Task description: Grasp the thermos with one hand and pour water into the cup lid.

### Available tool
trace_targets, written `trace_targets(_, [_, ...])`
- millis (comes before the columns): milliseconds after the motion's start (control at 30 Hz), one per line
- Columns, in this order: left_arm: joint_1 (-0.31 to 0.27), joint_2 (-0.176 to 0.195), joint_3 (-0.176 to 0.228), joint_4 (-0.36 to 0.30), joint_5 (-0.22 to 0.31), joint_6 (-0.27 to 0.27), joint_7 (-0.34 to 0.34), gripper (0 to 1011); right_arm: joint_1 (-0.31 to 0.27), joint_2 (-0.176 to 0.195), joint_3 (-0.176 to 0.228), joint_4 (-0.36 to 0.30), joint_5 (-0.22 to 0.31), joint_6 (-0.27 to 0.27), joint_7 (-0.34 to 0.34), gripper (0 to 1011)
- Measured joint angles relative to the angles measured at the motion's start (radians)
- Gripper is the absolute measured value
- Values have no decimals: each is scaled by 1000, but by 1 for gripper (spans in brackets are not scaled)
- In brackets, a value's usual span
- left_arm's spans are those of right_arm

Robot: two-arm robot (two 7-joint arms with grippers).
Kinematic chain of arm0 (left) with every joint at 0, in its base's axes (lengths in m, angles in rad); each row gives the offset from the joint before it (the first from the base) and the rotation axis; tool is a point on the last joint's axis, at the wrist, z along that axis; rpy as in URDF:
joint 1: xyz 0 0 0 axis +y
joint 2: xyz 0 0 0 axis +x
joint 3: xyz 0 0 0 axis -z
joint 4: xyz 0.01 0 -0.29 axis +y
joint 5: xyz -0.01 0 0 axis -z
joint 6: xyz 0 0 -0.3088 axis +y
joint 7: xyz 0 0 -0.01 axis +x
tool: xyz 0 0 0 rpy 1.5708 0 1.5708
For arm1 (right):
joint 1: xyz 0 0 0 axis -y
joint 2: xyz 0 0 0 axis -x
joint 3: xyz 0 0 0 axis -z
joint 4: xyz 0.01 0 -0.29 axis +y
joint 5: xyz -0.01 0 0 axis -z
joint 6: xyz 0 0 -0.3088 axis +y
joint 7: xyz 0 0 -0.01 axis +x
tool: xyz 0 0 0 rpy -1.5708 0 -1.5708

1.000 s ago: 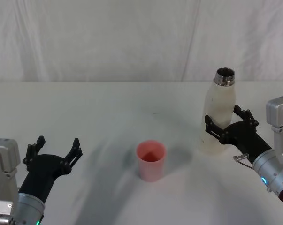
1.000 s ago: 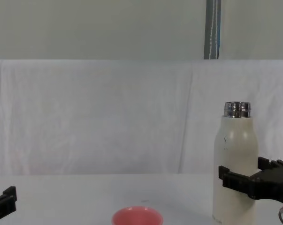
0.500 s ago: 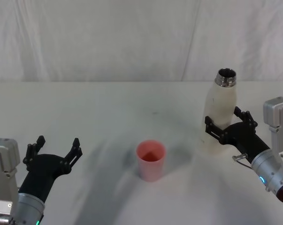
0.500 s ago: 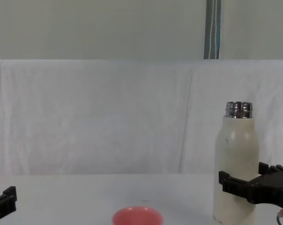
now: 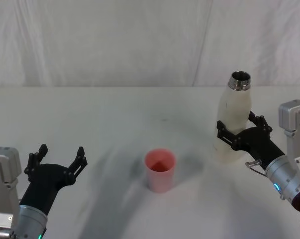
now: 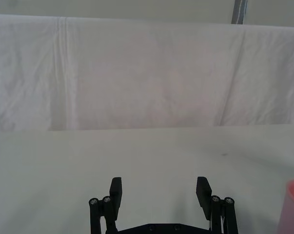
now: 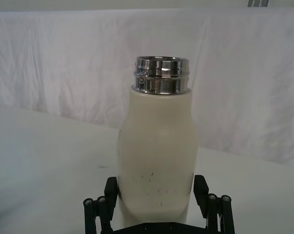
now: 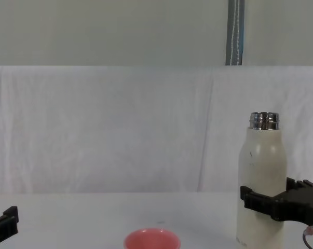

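Right gripper [image 5: 238, 134] wrapped around the lower half of the tall white bottle [image 5: 232, 119], standing up straight on the right side of the table [image 5: 115, 114], open steel neck on top. Pink cup [image 5: 160, 170] in the middle, nearer, well apart from the bottle. Left gripper [image 5: 58, 162] at near left, fingers spread wide, holding nothing.

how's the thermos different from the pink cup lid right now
The thermos is tall, cream-white with a shiny steel neck; the cup lid is short and salmon-pink. The thermos stands on the robot's right with the right gripper around its body; the cup lid stands free near the middle of the table, apart from both grippers. The left gripper waits open at the left. Both stand upright with open mouths.
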Motion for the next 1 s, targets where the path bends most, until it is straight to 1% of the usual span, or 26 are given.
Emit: trace_targets(1000, [0,0,0,0,0,0,0,1001,17,-19,0,28,26,3,1,1003])
